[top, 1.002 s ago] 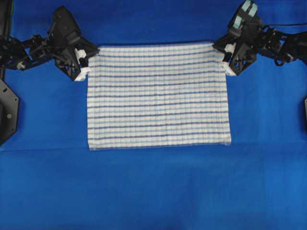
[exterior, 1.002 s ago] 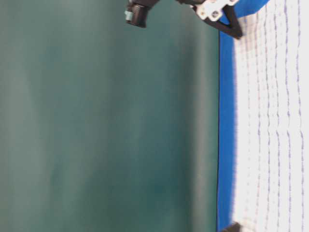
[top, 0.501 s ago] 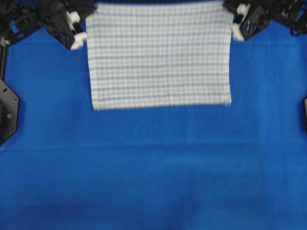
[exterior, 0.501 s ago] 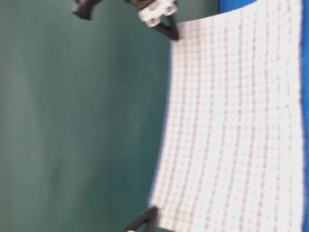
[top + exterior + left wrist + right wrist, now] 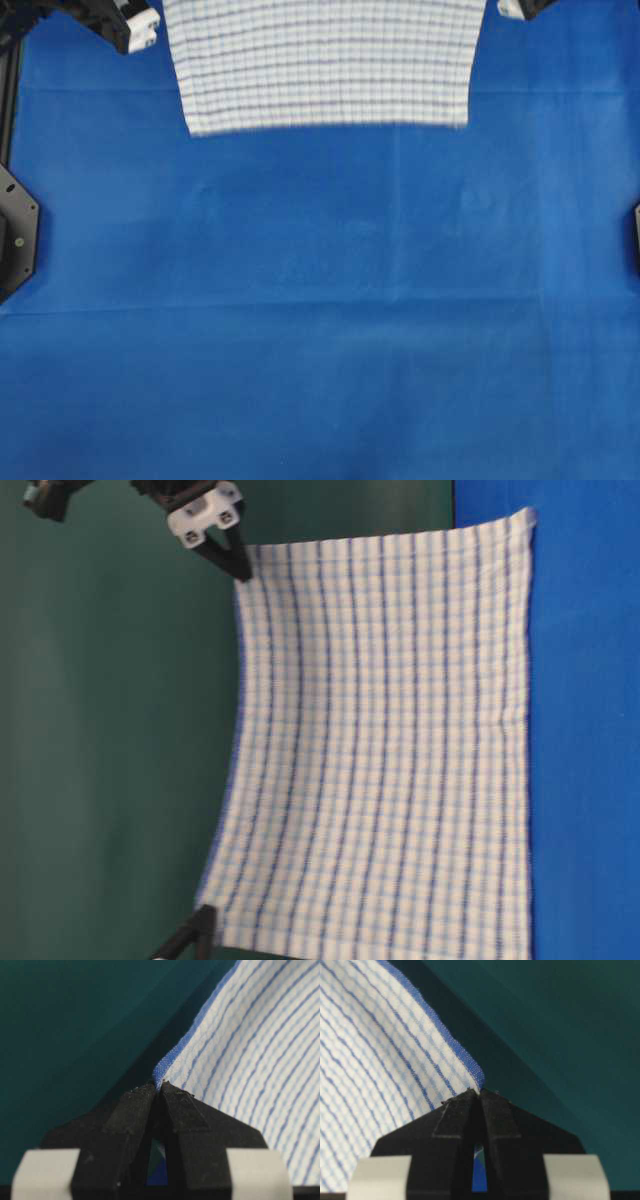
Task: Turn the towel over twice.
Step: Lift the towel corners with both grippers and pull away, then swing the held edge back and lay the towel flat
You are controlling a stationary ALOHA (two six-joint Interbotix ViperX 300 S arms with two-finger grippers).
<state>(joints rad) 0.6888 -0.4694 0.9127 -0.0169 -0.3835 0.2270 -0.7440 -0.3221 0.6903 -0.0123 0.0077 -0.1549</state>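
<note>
Towel [image 5: 380,740] hangs above blue desk [image 5: 320,330], lower hem near or touching it, can't tell. Left hand [image 5: 159,1091] and right hand [image 5: 479,1092] each clenched on an upper corner. Overhead crops towel top.

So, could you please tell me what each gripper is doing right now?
Left gripper: closed on a towel corner.
Right gripper: closed on another towel corner.

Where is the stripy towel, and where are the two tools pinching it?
towel [image 5: 390,740]: table-level view, middle of the hanging cloth.
left tool [image 5: 159,1089]: left wrist view, tips shut on a towel corner.
right tool [image 5: 477,1092]: right wrist view, tips shut on a towel corner.
</note>
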